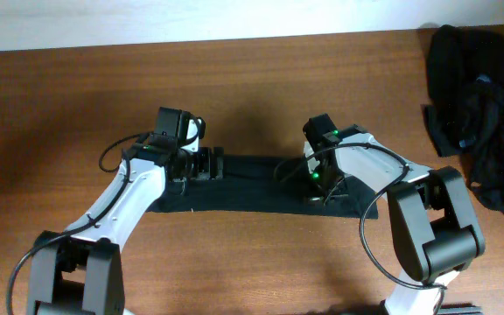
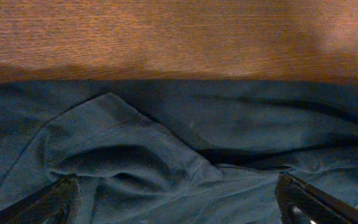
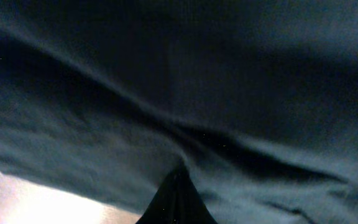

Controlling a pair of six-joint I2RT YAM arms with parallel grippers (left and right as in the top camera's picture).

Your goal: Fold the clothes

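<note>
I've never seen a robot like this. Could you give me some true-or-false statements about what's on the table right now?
1. A black garment lies in a long strip between the two arms. True.
2. The left end effector is clamped shut. False: it is open over the fabric.
3. A heap of black clothes sits at the far right corner. True.
4. The right end effector is wide open. False: it is shut, pinching the garment.
5. The table is white. False: it is brown wood.

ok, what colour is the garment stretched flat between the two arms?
Plain black garment, no print visible; clearest in the overhead view.
</note>
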